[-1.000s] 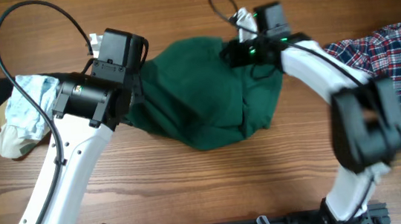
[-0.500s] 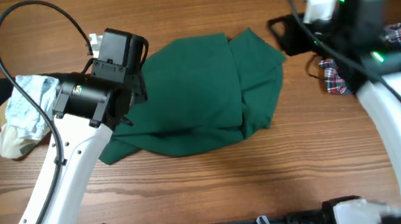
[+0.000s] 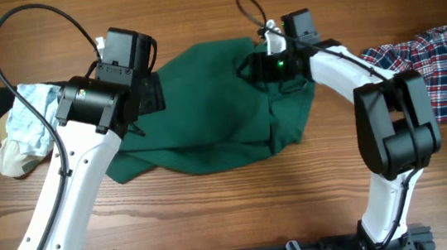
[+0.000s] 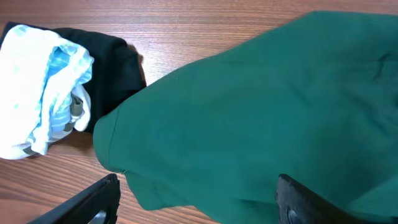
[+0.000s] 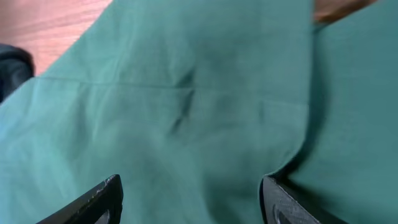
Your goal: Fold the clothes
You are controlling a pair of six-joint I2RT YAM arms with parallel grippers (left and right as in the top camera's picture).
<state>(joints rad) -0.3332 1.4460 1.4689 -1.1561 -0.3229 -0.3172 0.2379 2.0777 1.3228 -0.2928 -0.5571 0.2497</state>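
The clothes (image 3: 206, 118), a big dark green garment, lie in a loose fold in the middle of the wooden table. My left gripper (image 3: 147, 95) hovers over their left edge, jaws wide apart. In the left wrist view the left gripper (image 4: 199, 202) is open above the green cloth (image 4: 261, 106), with nothing between its fingers (image 4: 99, 199). My right gripper (image 3: 249, 68) is over the upper right part of the garment. From the right wrist, green fabric (image 5: 186, 93) fills the frame and the right gripper (image 5: 193, 202) is open just above it, empty.
A red, blue and white plaid shirt (image 3: 433, 61) lies at the table's right edge. A pale blue-white garment (image 3: 27, 121) with black cloth sits at the left, close behind my left arm, also seen from the left wrist as a pale bundle (image 4: 43, 93).
Both grippers have opened and let go of the green cloth, which has dropped flatter and spread to the lower left. The right arm swung off to the right and came back.
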